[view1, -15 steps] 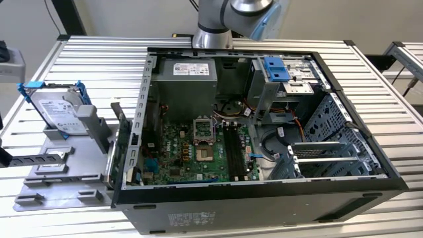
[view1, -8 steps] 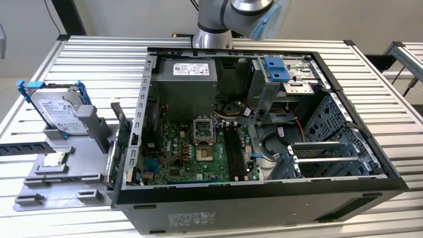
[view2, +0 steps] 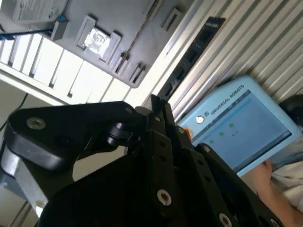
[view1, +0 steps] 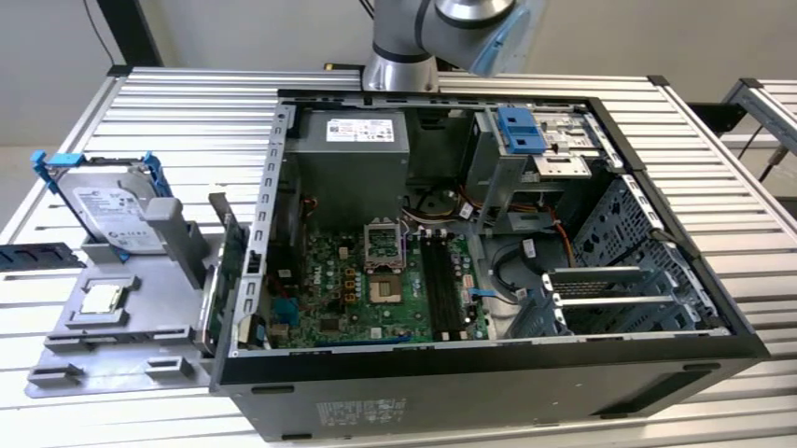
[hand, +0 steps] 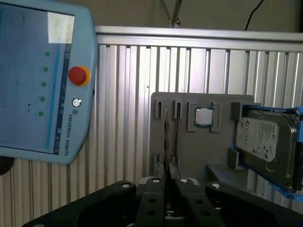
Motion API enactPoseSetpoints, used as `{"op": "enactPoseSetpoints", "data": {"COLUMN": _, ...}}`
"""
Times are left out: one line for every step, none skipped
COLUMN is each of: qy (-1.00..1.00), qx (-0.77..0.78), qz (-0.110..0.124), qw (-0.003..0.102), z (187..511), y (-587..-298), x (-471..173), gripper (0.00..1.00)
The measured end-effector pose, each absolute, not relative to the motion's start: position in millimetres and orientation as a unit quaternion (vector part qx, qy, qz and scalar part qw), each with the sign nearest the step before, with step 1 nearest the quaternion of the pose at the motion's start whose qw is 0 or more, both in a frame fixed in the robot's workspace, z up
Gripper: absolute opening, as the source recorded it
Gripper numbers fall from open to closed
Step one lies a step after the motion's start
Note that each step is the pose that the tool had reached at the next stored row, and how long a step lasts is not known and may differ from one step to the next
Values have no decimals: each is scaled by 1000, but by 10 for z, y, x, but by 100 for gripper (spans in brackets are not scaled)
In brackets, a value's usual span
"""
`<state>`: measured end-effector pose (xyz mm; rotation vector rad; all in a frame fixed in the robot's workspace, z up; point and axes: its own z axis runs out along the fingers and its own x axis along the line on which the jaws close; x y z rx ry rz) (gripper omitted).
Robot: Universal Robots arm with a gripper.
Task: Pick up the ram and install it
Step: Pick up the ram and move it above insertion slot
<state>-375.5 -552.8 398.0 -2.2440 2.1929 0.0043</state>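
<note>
My gripper (hand: 165, 183) is shut on the ram (hand: 165, 142), a thin dark stick that juts out past the fingertips. The first wrist view sees the stick edge-on. In the second wrist view the ram (view2: 191, 54) shows its flat face with small dark chips, reaching away from the gripper (view2: 155, 108). Behind it lies the grey parts tray (hand: 189, 146) on the slatted table. The open computer case (view1: 498, 373) holds the motherboard, with dark memory slots (view1: 436, 271) right of the processor socket. The arm's upper part (view1: 442, 28) hangs behind the case.
The tray (view1: 125, 336) carries a silver hard drive (view1: 112, 215) in blue brackets and a small square processor chip (view1: 100, 299). A dark upright panel (view1: 230, 271) stands between tray and case. A hand (view2: 265, 177) holds a blue pendant (hand: 42, 80) near the gripper.
</note>
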Motion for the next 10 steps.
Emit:
{"op": "enactPoseSetpoints", "data": {"qy": 699, "qx": -715, "qz": 1, "qw": 2, "z": 3980, "y": -5528, "x": -3755, "gripper": 0}}
{"op": "enactPoseSetpoints", "data": {"qy": 699, "qx": -715, "qz": 1, "qw": 2, "z": 3980, "y": -5529, "x": -3755, "gripper": 0}}
{"op": "enactPoseSetpoints", "data": {"qy": 699, "qx": -715, "qz": 1, "qw": 2, "z": 3979, "y": -5529, "x": -3755, "gripper": 0}}
{"op": "enactPoseSetpoints", "data": {"qy": 699, "qx": -715, "qz": 1, "qw": 2, "z": 3980, "y": -5529, "x": -3755, "gripper": 0}}
{"op": "enactPoseSetpoints", "data": {"qy": 699, "qx": -715, "qz": 1, "qw": 2, "z": 3979, "y": -5528, "x": -3756, "gripper": 0}}
{"op": "enactPoseSetpoints", "data": {"qy": 699, "qx": -715, "qz": 1, "qw": 2, "z": 3980, "y": -5528, "x": -3756, "gripper": 0}}
{"op": "enactPoseSetpoints", "data": {"qy": 699, "qx": -715, "qz": 1, "qw": 2, "z": 3980, "y": -5528, "x": -3756, "gripper": 0}}
{"op": "enactPoseSetpoints", "data": {"qy": 699, "qx": -715, "qz": 1, "qw": 2, "z": 3980, "y": -5528, "x": -3752, "gripper": 0}}
{"op": "enactPoseSetpoints", "data": {"qy": 699, "qx": -715, "qz": 1, "qw": 2, "z": 3981, "y": -5527, "x": -3738, "gripper": 0}}
{"op": "enactPoseSetpoints", "data": {"qy": 699, "qx": -715, "qz": 1, "qw": 2, "z": 3981, "y": -5528, "x": -3711, "gripper": 0}}
